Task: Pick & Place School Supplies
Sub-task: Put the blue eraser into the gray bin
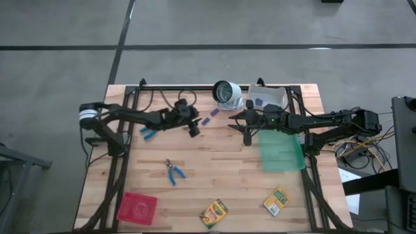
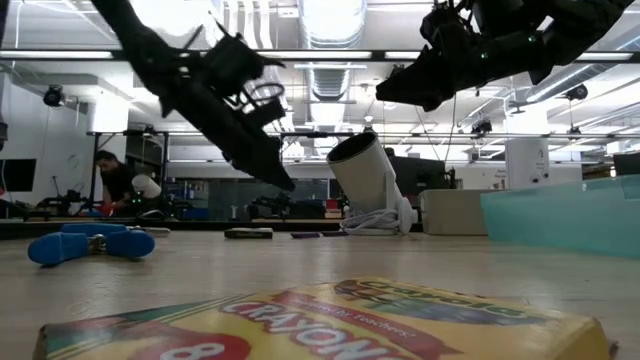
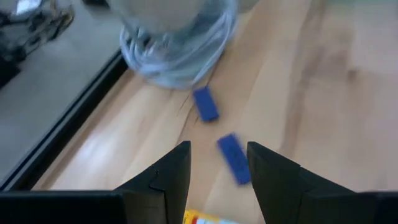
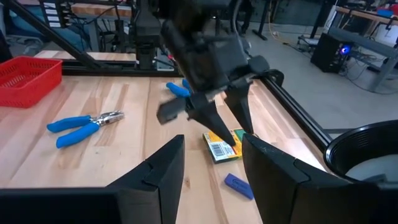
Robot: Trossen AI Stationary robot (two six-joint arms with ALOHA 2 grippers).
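Surface point(image 1: 214, 162): pale wooden slats, carrying every item below.
Left pincer point(image 1: 194, 130): over the far middle of the surface, raised, fingers point(image 3: 168, 180) parted, nothing between them.
Right pincer point(image 1: 246, 134): facing the left pincer across a short gap, raised, fingers point(image 4: 161, 168) parted, nothing held.
Purple pieces point(image 1: 209, 117): two small bars on the surface just beyond the left pincer's tips, between the two pincers, beside the white round camera point(image 1: 227, 94).
Crayon box, far point(image 4: 222, 144): flat on the surface under the left pincer.
Blue-handled pliers point(image 1: 173, 171): mid-surface, well apart from both pincers.
Crayon boxes, near edge: one at centre point(image 1: 214, 212), one to its right point(image 1: 276, 201), well apart from both pincers.
Red tray point(image 1: 137, 207): near-left corner.
Green bin point(image 1: 281, 151): under the right arm.
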